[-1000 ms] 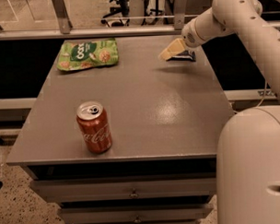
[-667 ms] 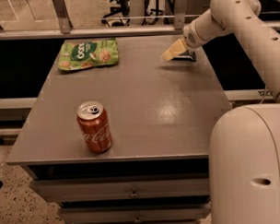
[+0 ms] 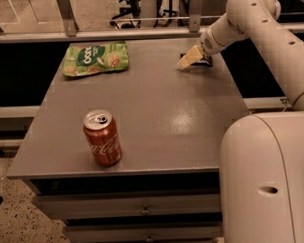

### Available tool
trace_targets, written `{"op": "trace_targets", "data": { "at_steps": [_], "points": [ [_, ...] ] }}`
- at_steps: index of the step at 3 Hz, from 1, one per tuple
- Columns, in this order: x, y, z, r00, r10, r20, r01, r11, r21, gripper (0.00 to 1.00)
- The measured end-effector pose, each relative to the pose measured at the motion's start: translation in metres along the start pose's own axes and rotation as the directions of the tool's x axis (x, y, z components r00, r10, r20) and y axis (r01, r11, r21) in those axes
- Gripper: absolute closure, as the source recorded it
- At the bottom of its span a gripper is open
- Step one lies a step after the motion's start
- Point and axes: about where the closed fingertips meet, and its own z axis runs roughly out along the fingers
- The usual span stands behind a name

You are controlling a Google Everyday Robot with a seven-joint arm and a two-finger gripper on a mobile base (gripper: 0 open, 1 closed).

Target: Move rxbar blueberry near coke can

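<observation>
End effector (image 3: 189,59) hangs low over the far right corner of the surface (image 3: 161,110), its tip angled down and to the left, right on top of the bar (image 3: 205,63). I cannot tell from my view whether it is open or closed, but it does not yet have a grip on anything.

I only see the bar as a dark flat patch under and just behind the tip, lying flat close to the far edge. What shows suggests its long axis runs roughly left to right, along that edge, but much of it is covered, so I would not swear to it, nor to which end points where.

I judge this to be the reach-and-grasp step; the carry is not yet begun. The can (image 3: 102,138) stands upright near the front left, well apart from the bar, diagonally across the surface. A green bag (image 3: 96,58) lies flat at the far left, clear of that diagonal.

Next I would want a firm hold across the bar's short side, a lift, then a travel forward and left, setting down beside the can without knocking it.
</observation>
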Motion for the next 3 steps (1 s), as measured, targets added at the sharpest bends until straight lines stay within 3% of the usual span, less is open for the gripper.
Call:
{"op": "trace_targets", "data": {
  "at_steps": [3],
  "points": [
    [0.0064,0.0003,-0.0068,1.000,0.022,0.005,-0.022,0.9996,-0.016,0.86]
  ]
}}
